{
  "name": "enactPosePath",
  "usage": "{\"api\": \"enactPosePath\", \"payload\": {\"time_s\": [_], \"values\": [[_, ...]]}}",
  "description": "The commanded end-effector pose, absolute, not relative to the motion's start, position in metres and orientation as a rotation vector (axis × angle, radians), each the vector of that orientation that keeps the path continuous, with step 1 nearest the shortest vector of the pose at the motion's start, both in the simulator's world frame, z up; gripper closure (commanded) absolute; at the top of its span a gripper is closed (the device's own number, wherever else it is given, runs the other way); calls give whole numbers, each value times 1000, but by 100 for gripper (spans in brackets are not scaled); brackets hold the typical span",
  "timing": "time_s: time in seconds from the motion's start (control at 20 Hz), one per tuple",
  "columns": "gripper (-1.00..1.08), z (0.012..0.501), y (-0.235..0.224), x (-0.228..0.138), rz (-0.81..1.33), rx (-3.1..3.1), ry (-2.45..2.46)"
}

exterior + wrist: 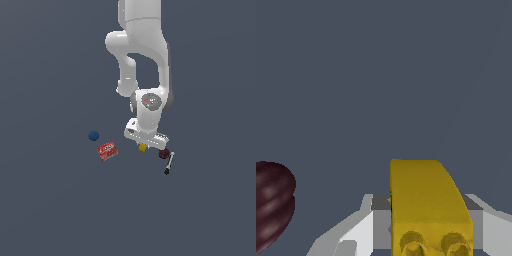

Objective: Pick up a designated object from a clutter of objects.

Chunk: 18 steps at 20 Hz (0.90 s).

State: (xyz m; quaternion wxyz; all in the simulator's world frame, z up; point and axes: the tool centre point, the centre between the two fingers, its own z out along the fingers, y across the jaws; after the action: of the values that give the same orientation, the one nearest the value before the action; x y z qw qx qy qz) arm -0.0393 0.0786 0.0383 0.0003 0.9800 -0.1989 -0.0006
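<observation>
The designated object, a small yellow block (142, 147) (426, 200), sits between the fingers of my gripper (145, 144) (427, 212). In the wrist view the grey pads (381, 202) press against both of its sides, so the gripper is shut on it. The arm's hand stands low over the clutter and hides most of the block in the exterior view. A dark red ball (163, 153) (271, 205) lies close beside the gripper, towards the exterior view's right.
A flat red box (107, 150) and a blue ball (93, 135) lie towards the exterior view's left of the gripper. A thin black-and-white stick (169, 163) lies just past the dark red ball. All rest on a plain grey-blue floor.
</observation>
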Motion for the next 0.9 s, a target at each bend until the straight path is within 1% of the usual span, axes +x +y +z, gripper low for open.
{"api": "enactPosePath", "payload": {"time_s": [0.0, 0.35, 0.85], "values": [[108, 49, 80, -40, 0, 3079, -624], [108, 96, 85, -47, 0, 3079, -624], [108, 193, 96, -59, 0, 3079, -624]]}}
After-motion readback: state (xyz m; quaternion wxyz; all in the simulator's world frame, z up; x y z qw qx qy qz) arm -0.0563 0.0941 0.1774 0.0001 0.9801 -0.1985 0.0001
